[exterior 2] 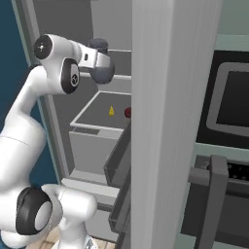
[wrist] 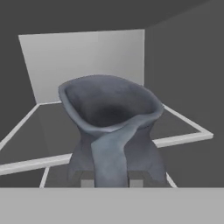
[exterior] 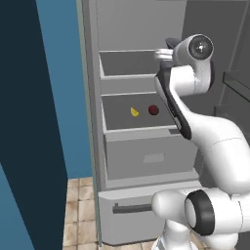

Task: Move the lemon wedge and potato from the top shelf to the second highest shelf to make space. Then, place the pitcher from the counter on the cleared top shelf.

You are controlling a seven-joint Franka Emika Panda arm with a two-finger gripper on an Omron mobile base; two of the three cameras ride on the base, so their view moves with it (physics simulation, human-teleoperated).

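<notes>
Gripper (wrist: 112, 183) closed on the dark blue-grey flared-rim pitcher (wrist: 111, 131), held over the thin-rimmed dark grey top shelf (wrist: 183, 120) inside the fridge; contact with the panel probably not made, the base being hidden. Small yellow lemon wedge (exterior: 134, 112) and dark red round potato (exterior: 153, 110) lie apart on the thick-banded second highest shelf (exterior: 141, 130).

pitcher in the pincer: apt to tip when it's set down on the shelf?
Possibly. The pitcher flares wide at the rim above a narrow neck, so it looks top-heavy. It reads as rigid and smooth, so it might slip. The pincer grips it by the handle.
</notes>
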